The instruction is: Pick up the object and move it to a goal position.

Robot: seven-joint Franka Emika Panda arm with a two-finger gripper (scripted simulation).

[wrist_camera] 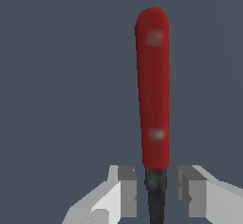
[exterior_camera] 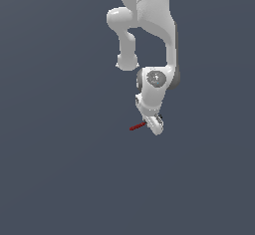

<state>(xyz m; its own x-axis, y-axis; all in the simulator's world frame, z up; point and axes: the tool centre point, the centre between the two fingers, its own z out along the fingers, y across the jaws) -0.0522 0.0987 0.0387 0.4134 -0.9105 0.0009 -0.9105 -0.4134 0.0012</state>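
Between the white two-fingered gripper (wrist_camera: 156,192) lies the thin red-shafted, black-ended rod (wrist_camera: 153,90), pads flanking its dark end, small gaps showing; whether the pincer grips it I cannot tell; carrying to the goal likely remains.

No readable text, labels, brands, numbers or signs in either view.
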